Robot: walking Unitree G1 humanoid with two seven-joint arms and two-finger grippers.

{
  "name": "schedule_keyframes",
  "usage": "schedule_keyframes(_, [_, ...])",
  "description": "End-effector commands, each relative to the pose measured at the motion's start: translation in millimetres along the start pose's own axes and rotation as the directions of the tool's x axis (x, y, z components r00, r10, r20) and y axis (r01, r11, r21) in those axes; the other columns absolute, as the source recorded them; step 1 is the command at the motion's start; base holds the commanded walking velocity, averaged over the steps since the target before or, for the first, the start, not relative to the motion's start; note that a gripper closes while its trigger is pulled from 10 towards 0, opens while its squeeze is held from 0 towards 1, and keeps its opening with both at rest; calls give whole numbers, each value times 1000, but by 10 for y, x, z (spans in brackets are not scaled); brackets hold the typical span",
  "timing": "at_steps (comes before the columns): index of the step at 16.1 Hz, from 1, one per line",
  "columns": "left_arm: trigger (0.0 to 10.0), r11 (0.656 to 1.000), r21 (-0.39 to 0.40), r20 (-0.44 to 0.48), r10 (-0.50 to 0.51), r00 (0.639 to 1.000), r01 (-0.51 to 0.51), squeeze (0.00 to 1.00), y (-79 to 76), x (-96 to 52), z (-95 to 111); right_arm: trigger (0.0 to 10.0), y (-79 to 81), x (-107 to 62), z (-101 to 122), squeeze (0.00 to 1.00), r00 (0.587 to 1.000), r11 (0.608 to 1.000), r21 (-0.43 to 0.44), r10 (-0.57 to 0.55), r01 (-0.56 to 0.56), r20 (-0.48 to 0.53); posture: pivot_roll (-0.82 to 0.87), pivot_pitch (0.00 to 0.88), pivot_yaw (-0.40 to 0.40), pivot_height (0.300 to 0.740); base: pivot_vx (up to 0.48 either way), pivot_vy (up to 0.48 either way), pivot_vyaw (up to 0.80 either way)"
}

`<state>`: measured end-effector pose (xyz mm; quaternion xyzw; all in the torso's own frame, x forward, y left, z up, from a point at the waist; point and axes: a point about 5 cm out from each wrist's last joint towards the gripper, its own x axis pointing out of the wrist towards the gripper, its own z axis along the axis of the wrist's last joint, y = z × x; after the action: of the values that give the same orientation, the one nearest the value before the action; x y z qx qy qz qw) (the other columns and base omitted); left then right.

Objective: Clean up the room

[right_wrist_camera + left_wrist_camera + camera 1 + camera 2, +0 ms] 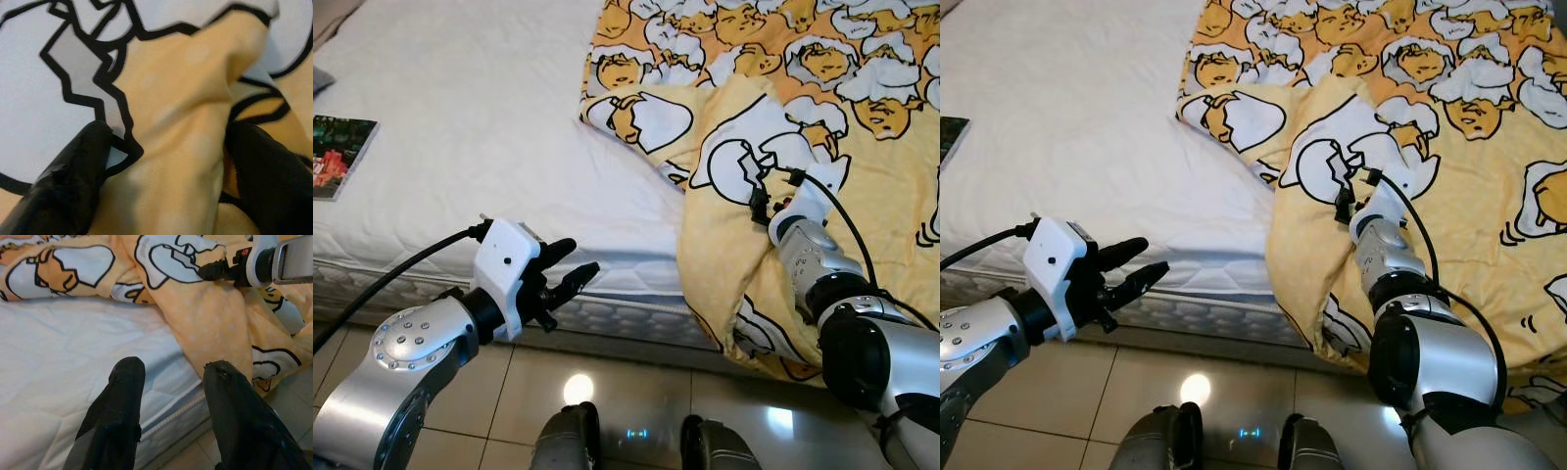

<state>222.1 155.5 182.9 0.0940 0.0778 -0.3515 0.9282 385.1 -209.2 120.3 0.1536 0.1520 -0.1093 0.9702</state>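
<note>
A yellow blanket [822, 98] printed with cartoon egg figures lies crumpled over the right half of the white mattress [480, 117] and hangs over its front edge toward the floor. My right gripper [762, 201] is pushed into the blanket near that edge. In the right wrist view it is open [166, 142], with a raised fold of the blanket [181, 112] between the two black fingers. My left gripper [570, 269] is open and holds nothing. It hovers in front of the mattress side, left of the hanging blanket, and points at the bed edge [166, 406].
A book with a dark cover [337, 155] lies at the mattress's left edge. Beige tiled floor [636, 377] runs along the front of the bed, with my feet [568, 436] close to it. A black cable [401, 264] trails from the left wrist.
</note>
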Motion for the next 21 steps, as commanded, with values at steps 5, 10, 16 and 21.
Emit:
schedule_keyframes(5, [10000, 1000, 7, -18, -2, 1000, 3, 0, -10, -37, 8, 0, 4, -2, -19, 0, 1000, 993, 118, 26, -26, 6, 187, 264, 51, 740, 0, 0, 0])
schedule_keyframes(10, [10000, 1000, 2, -17, -1, 1000, 1, 0, -19, -34, 8, 0, 49, -2, 3, 0, 998, 997, 44, 62, -63, 22, 186, 261, 50, 740, 0, 0, 0])
schedule_keyframes(16, [10000, 1000, -11, -19, -17, 1000, 17, 0, -46, -34, 5, 196, 48, 0, 22, 0, 998, 998, 20, 53, -54, 30, 187, 255, 44, 740, 0, 0, 0])
schedule_keyframes(21, [10000, 1000, -15, -16, -17, 1000, 16, 0, -39, -12, 6, 0, 56, -1, 24, 0, 998, 998, 5, 59, -59, 35, 184, 244, 44, 740, 0, 0, 0])
